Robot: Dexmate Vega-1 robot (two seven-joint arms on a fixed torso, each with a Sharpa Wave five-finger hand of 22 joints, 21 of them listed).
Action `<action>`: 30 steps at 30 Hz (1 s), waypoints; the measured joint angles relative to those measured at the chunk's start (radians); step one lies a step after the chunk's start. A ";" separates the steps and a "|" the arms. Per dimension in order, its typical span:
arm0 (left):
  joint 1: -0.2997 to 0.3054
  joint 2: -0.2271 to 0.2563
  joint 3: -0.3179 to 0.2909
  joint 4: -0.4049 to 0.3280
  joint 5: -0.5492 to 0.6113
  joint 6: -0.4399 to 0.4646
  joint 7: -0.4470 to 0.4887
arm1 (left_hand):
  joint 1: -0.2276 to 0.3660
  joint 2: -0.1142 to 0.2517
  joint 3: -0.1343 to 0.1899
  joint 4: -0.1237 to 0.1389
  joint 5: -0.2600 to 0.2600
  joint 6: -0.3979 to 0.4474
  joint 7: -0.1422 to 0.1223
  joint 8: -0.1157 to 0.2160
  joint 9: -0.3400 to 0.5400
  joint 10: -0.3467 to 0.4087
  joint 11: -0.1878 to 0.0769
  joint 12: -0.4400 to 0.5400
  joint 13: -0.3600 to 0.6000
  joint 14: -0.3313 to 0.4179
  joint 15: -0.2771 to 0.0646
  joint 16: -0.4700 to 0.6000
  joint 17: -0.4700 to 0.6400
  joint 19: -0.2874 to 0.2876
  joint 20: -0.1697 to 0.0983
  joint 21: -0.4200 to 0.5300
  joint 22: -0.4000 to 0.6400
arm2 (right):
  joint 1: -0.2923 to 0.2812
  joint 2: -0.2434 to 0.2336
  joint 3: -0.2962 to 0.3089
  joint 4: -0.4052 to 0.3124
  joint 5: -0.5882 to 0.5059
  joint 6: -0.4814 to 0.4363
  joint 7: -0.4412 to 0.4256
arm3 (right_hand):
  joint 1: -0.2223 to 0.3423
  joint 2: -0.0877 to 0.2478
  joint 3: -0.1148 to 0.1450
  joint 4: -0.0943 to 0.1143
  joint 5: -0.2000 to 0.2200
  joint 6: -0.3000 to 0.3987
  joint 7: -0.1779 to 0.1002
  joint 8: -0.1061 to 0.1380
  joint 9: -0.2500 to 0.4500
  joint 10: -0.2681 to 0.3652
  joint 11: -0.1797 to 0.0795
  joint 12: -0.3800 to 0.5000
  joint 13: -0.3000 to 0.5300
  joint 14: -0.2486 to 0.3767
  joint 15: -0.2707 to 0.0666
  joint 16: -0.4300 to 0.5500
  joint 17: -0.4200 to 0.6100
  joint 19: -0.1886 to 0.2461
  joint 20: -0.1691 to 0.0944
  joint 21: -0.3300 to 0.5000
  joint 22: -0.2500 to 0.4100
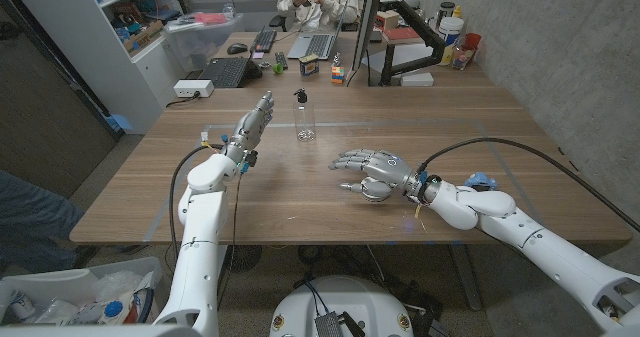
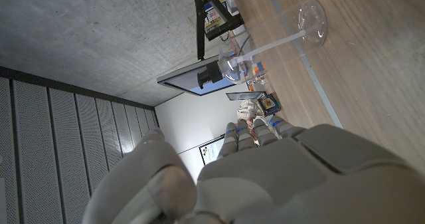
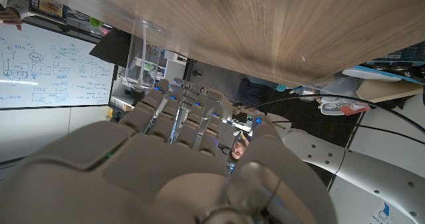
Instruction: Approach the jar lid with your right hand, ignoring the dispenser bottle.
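One clear dispenser bottle [image 1: 304,115] is seen at upper centre; contents cannot be told. Right hand [image 1: 368,170] is held spread, empty.

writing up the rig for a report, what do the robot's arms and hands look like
Both arms have glossy white rounded shells. The left hand and right hand are pale grey with a metallic sheen, with segmented fingers. Each wrist has a dark collar with small blue fittings, and a black cable loops along each arm from near the wrist. The right wrist view shows blue lights between the right hand's fingers.
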 measured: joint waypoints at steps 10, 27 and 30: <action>0.000 -0.002 0.003 0.000 0.002 0.000 0.004 | 0.000 0.000 0.000 0.000 0.000 0.000 0.000 0.000 0.000 0.000 0.000 0.000 0.000 0.000 0.000 0.000 0.000 0.000 0.000 0.000 0.000 | 0.011 0.011 -0.011 0.014 0.010 -0.008 0.019 | 0.000 0.011 0.000 0.000 -0.004 0.004 0.004 0.000 0.000 0.000 0.000 0.000 0.000 0.000 0.000 0.000 0.000 -0.007 0.007 0.000 0.000; -0.003 -0.006 0.005 0.003 0.003 -0.002 0.009 | 0.000 0.000 -0.003 -0.003 0.000 0.000 0.000 0.000 0.000 0.000 0.000 0.000 0.000 -0.004 0.004 0.000 0.000 0.000 0.000 0.000 0.000 | 0.045 0.031 -0.040 0.059 0.014 -0.002 0.036 | 0.000 0.011 0.000 0.000 -0.008 0.009 -0.002 0.000 0.000 0.000 0.000 0.000 0.000 0.000 0.000 0.000 0.000 -0.007 0.007 0.000 0.000; -0.003 -0.006 0.005 0.006 0.003 -0.002 0.009 | 0.000 0.000 -0.003 -0.003 0.000 0.000 0.000 0.000 0.000 0.000 0.000 0.000 0.000 -0.004 0.004 0.000 0.000 0.000 0.000 0.000 0.000 | 0.045 0.031 -0.040 0.059 0.014 0.000 0.039 | 0.000 0.011 0.000 0.000 -0.008 0.015 0.004 0.000 0.000 0.000 0.000 0.000 0.000 0.000 0.000 0.000 0.000 -0.007 0.007 0.000 0.000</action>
